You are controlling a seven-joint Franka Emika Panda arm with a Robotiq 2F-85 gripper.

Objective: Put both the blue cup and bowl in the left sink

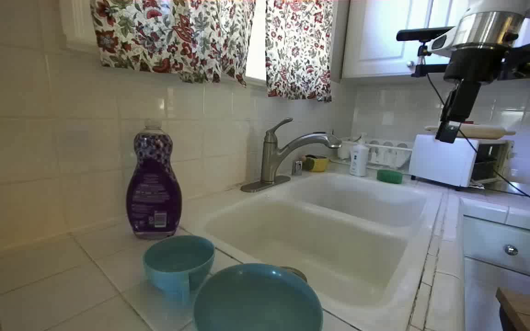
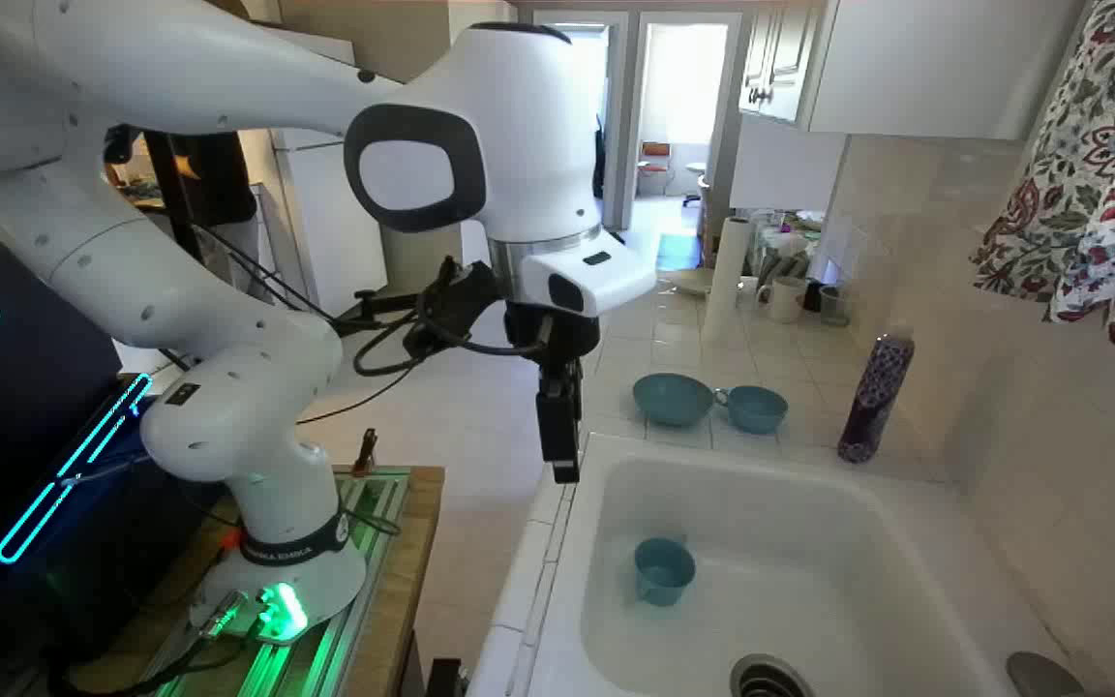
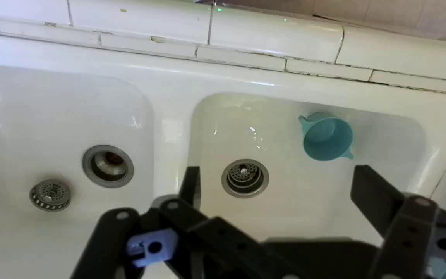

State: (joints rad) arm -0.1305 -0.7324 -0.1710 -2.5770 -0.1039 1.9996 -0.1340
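The fingers (image 3: 376, 199) stand wide apart, as we see in the wrist view, with nothing held between them. A blue cup (image 3: 327, 136) with two small lugs sits in the sink (image 2: 780, 523) near the drain (image 3: 245, 178), and we take it to be the task's cup. The bowl (image 1: 258, 299) rests on the bench (image 1: 53, 294), just beside a handled cup (image 2: 754, 410); whether those two touch, we cannot tell. We expect the bowl to be light and stiff, perhaps plastic, with a glossy, slippery skin; if it is ceramic, a drop could chip it. We would pinch its rim on the side away from the handled cup, one finger inside and one outside, firmly but slowly, since the flaring wall could slide and tip.
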